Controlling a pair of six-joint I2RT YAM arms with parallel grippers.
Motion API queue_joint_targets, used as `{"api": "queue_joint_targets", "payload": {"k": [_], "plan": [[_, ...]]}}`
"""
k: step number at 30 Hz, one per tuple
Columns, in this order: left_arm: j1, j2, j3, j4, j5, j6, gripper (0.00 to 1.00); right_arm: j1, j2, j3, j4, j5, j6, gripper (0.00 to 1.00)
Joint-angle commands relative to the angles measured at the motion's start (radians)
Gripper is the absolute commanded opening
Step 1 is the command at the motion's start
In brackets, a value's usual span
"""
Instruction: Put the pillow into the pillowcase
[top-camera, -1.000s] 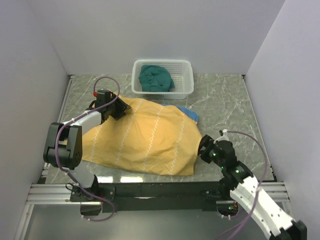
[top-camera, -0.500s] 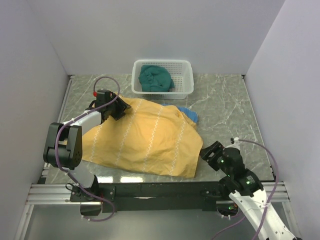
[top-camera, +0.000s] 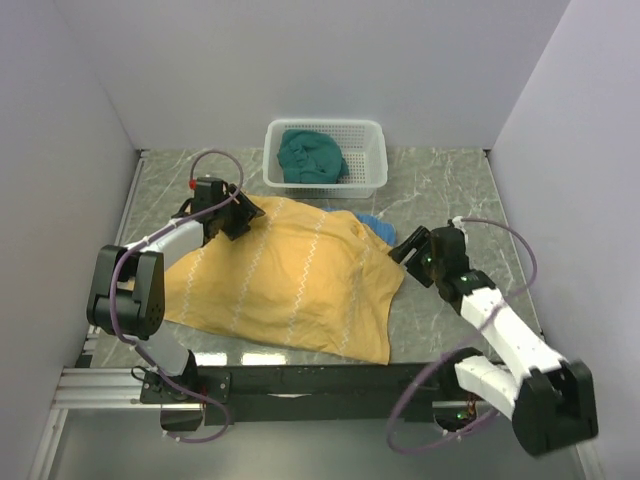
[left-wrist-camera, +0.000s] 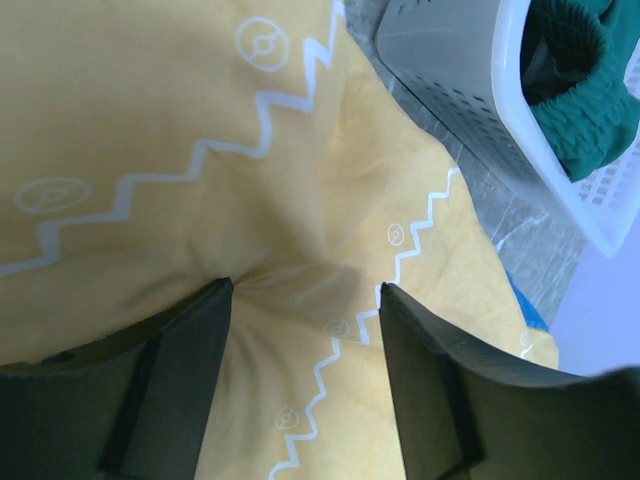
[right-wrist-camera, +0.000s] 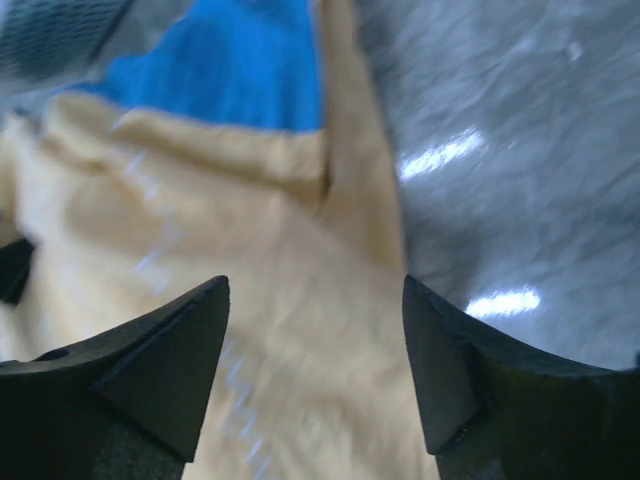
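Marble-patterned table (top-camera: 450, 200) carries everything. Across its middle, reaching toward 8 o'clock, lies the pillowcase (top-camera: 290, 280), yellow zigzag side up and mounded, with a blue patch showing at its 2 o'clock corner. The pillow may be what fills it and shows as that blue patch. At 12 o'clock sits a white basket (top-camera: 372, 160) holding a teal cloth (top-camera: 312, 157). The left gripper (top-camera: 245, 212) rests on the pillowcase's 11 o'clock corner, fingers spread, with puckered fabric lying between them. The right gripper (top-camera: 405, 247) hangs at the case's 3 o'clock edge, jaws wide apart and holding nothing
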Motion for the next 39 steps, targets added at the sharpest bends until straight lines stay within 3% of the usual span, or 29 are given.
{"api": "queue_joint_targets", "payload": {"k": [1, 5, 13, 16, 20, 22, 28, 37, 39], "plan": [[-0.01, -0.02, 0.007, -0.118, -0.068, 0.1, 0.7, -0.103, 0.203, 0.066, 0.267, -0.076, -0.096, 0.74], [-0.031, -0.023, 0.047, -0.153, -0.064, 0.116, 0.7, -0.124, 0.387, 0.097, 0.402, -0.133, -0.1, 0.62], [-0.12, -0.095, 0.096, -0.213, -0.103, 0.143, 0.73, -0.121, 0.563, 0.103, 0.589, -0.207, -0.018, 0.61], [-0.151, -0.124, 0.086, -0.227, -0.13, 0.148, 0.73, -0.121, 0.613, 0.114, 0.631, -0.242, 0.004, 0.49], [-0.171, -0.146, 0.05, -0.219, -0.149, 0.145, 0.73, -0.139, 0.574, 0.146, 0.547, -0.221, -0.008, 0.08], [-0.188, -0.157, 0.021, -0.215, -0.158, 0.143, 0.73, -0.191, 0.541, 0.205, 0.466, -0.204, -0.05, 0.0], [-0.212, -0.158, -0.077, -0.169, -0.167, 0.131, 0.73, -0.339, 0.425, 0.371, 0.211, -0.112, -0.157, 0.0], [-0.223, -0.173, -0.059, -0.161, -0.146, 0.143, 0.77, -0.363, 0.72, 0.517, 0.177, -0.076, -0.202, 0.0], [-0.225, -0.184, -0.043, -0.17, -0.144, 0.152, 0.8, -0.367, 0.793, 0.546, 0.163, -0.076, -0.211, 0.11]]}}
